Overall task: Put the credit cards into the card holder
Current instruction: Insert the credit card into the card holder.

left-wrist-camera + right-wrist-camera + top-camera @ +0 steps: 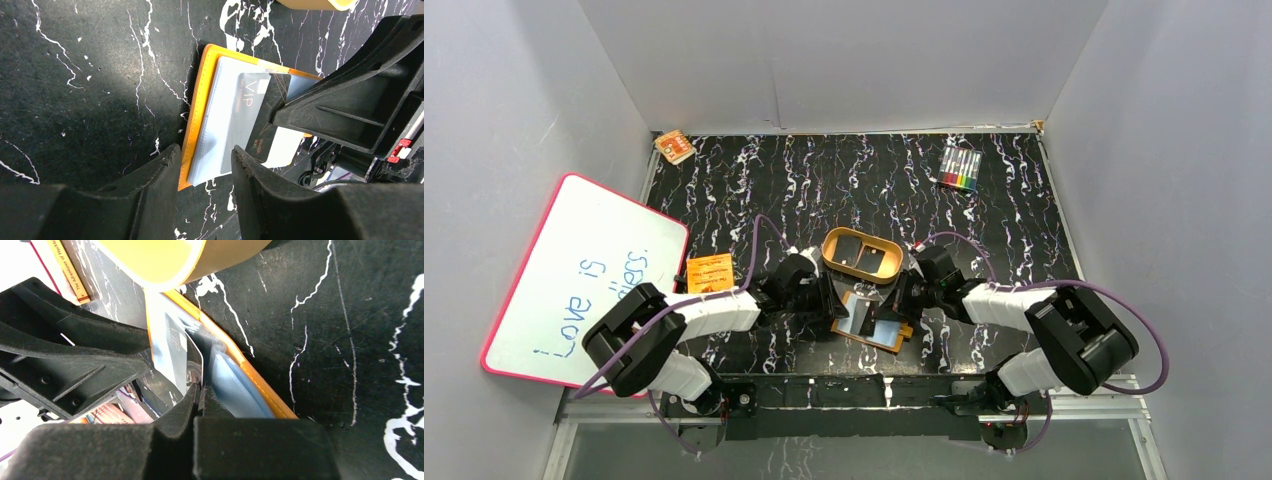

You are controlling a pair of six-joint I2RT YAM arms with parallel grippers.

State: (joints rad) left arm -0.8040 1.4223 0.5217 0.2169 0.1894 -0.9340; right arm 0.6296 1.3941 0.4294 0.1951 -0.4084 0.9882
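**Top view:** The open card holder [876,330] lies at the near middle of the marbled black table [1024,230], just on the near side of a tan oval tray [829,252] that holds two black cards [848,246]. The left gripper [832,305] and right gripper [906,300] close in on the holder from either side.

**Left wrist view:** The left gripper's jaws stand released, straddling the holder's orange edge. A black VIP card [262,107] lies slantwise on the clear sleeves [222,105], its lower end just beside one finger. The right gripper's tip touches the card's long edge.

**Right wrist view:** The right gripper's fingertips [190,397] are clenched together at the edge of a lifted sleeve, with the tray just beyond. What they pinch, if anything, cannot be made out.
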